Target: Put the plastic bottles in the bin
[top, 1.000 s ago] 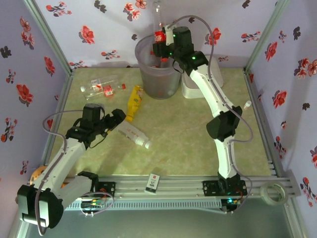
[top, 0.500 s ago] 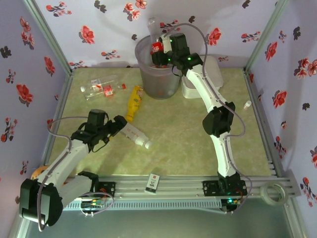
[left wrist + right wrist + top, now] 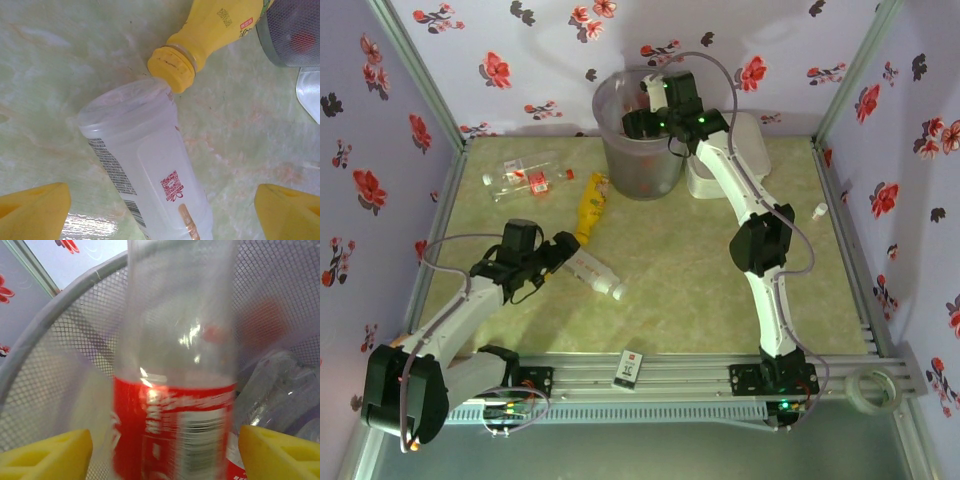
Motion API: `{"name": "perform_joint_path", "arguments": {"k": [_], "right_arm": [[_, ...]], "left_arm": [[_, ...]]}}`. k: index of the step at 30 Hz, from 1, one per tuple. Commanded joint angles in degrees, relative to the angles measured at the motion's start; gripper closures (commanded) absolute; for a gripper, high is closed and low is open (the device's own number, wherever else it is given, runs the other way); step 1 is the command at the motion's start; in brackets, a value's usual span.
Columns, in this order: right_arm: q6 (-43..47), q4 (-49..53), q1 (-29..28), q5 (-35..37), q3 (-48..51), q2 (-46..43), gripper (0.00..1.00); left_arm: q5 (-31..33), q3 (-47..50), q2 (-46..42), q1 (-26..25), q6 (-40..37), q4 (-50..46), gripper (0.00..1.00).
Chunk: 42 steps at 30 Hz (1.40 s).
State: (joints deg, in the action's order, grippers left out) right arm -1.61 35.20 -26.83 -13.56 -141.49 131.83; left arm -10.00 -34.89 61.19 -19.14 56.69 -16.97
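Right gripper [image 3: 640, 122] sits over the mouth of the bin [image 3: 620, 160], which stands at the back of the table [image 3: 670, 280]. Right wrist view: jaws spread wide, yellow fingertips [image 3: 47, 455] to either side of a clear red-label bottle [image 3: 175, 390] that is upright inside the bin's mesh wall [image 3: 65, 340]. The bottle is blurred. A gap shows between it and the finger on the view's left; contact on the other side cannot be told. More clear bottles [image 3: 280, 385] lie lower in the bin. Outside the bin: a second clear bottle [image 3: 528, 177] with a red label lying to the bin's left; the yellow squeeze bottle [image 3: 590, 207] just in front of the bin; the white bottle [image 3: 595, 272] further in front, toward the arm bases. Left gripper [image 3: 563, 250] is at the base end of the white bottle. Left wrist view: its jaws are open, one finger on each side of that bottle, neither touching it. The yellow bottle's cap [image 3: 171, 67] touches the white bottle's base. White lidded box [image 3: 720, 165] just right of the bin. Card [image 3: 630, 368] on the near rail, well apart from the bin.
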Motion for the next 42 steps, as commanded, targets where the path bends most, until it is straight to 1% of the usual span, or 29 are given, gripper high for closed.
{"name": "perform_joint_path", "arguments": {"k": [1,4,11,16,19,23,27,32,37,42], "right_arm": [[1.14,0.33,-0.25,-0.98,0.07,-0.43,0.16],[1.1,0.13,-0.24,-0.8,-0.5,-0.85,0.14],[-0.36,-0.74,-0.26,-1.67,-0.79,-4.2,0.14],[-0.93,-0.35,-0.24,-1.49,-0.84,-8.45,0.14],[-0.85,0.81,-0.26,-1.69,0.94,-12.17,0.14],[-0.44,0.24,-0.24,-1.51,9.27,-19.79,0.14],[-0.85,-3.28,-0.08,-1.2,22.76,-29.09,0.13],[-2.64,-3.86,0.37,-1.02,36.24,-37.52,0.14],[-6.02,-6.37,0.22,-2.55,50.77,-44.52,0.13],[-7.94,-7.68,-0.8,-1.29,60.46,-48.84,0.14]], "left_arm": [[1.16,0.18,0.66,-0.42,0.23,1.08,0.05],[1.23,0.18,0.92,-0.42,0.12,1.08,0.05],[2.0,0.53,2.4,-0.39,-0.32,1.58,0.05],[2.09,0.19,4.63,-0.39,-0.32,3.51,0.05],[2.09,-0.64,6.92,-0.46,-0.85,4.28,0.05],[2.0,-1.51,9.69,-0.62,-0.78,6.05,0.05],[1.91,-2.56,12.21,-1.3,-0.95,7.02,0.05],[1.79,-2.61,14.65,-2.44,-0.36,8.74,0.05],[1.91,-1.77,15.18,-2.73,0.18,10.17,0.14],[1.91,-0.43,16.02,-2.94,0.79,11.69,0.2]]}}
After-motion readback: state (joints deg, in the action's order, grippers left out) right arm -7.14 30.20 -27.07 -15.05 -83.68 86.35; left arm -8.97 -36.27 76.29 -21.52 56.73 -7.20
